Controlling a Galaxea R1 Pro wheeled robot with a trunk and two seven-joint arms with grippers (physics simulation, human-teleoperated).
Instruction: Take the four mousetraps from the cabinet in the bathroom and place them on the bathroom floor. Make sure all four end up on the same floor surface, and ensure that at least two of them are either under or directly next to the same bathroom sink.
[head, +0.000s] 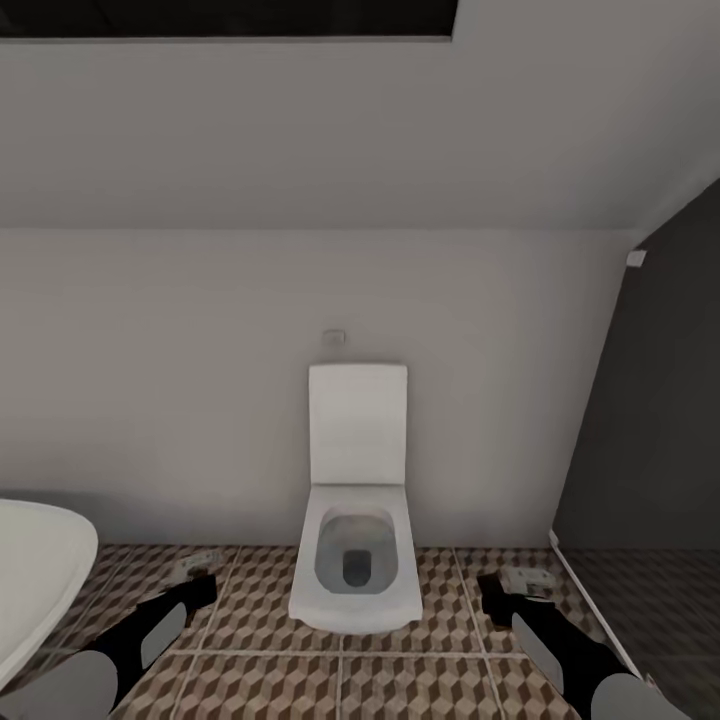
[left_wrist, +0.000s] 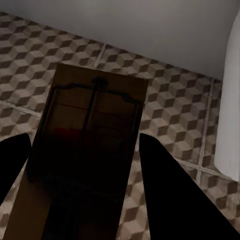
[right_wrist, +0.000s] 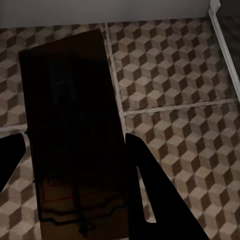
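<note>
Each gripper holds a mousetrap over the bathroom floor (head: 250, 680) of brown cube-pattern tiles. My left gripper (head: 197, 585) is shut on a tan mousetrap (head: 200, 562) left of the toilet. In the left wrist view that mousetrap (left_wrist: 92, 125) lies flat between the fingers (left_wrist: 170, 185) of the left gripper (left_wrist: 85, 170), wire bar and red spot showing. My right gripper (head: 497, 592) is shut on another mousetrap (head: 528, 578) right of the toilet; in the right wrist view this mousetrap (right_wrist: 72, 125) is in shadow inside the right gripper (right_wrist: 75, 170). The cabinet is out of view, and the bathroom sink is partly in view at the left.
A white toilet (head: 357, 560) with its lid up stands against the pale wall straight ahead. The white rim of the bathroom sink curves in at the left. A dark wall panel (head: 660, 400) with a white skirting strip (head: 590, 600) bounds the right side.
</note>
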